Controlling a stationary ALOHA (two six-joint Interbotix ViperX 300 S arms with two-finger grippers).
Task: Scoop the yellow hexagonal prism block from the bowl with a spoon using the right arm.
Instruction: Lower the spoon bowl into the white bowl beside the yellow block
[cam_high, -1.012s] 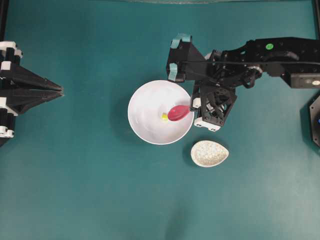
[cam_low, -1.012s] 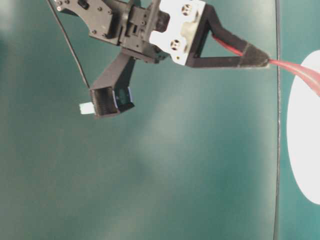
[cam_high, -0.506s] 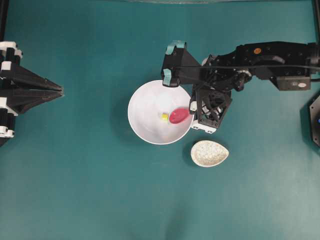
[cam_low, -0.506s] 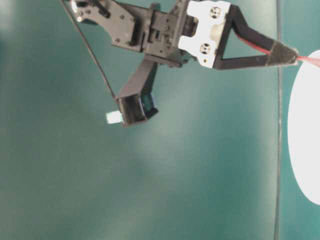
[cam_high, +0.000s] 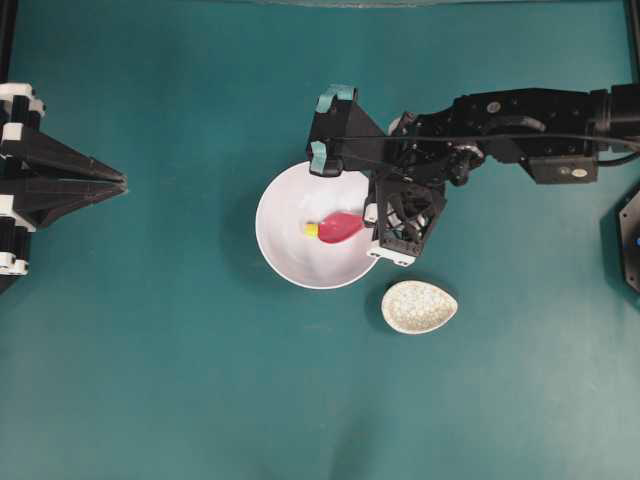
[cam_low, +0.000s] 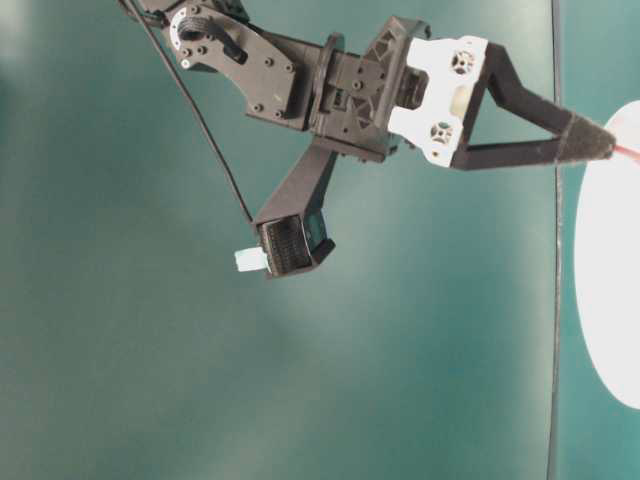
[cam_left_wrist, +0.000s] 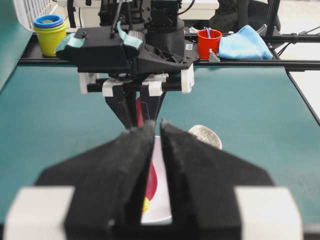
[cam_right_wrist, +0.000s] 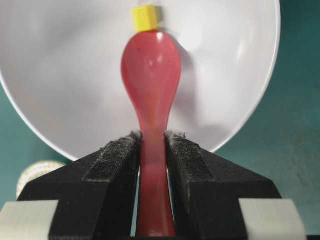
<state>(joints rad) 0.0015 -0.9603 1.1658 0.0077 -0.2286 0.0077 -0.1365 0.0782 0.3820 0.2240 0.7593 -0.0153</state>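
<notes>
Yellow hexagonal prism block (cam_right_wrist: 144, 18) sits inside the bowl (cam_high: 285, 260), left of centre in the overhead view, touching the tip of the spoon (cam_right_wrist: 150, 65). It is at the scoop's front edge, not in it. Your right tool (cam_right_wrist: 151, 145) is clamped on the spoon's handle, both pads tight against it, scoop tilted tip-down and pointing at the block. Left tool (cam_left_wrist: 156, 135) is parked at the far left of the counter (cam_high: 180, 380), jaws nearly together, a thin slit between them, nothing held.

Risks, as I judge them: you push instead of scoop, and the block slides ahead up the glossy wall, maybe over the rim. The block is tiny and the scoop lip is rounded, so a shallow angle just shoves it. Press too hard and the bowl could skid on the counter. The spoon may also twist in the pads.

Counter is plain teal. Speckled spoon rest (cam_high: 418, 306) lies just beside the bowl. Behind the counter: stacked cups (cam_left_wrist: 49, 31), red cup (cam_left_wrist: 208, 42), blue cloth (cam_left_wrist: 243, 46).
</notes>
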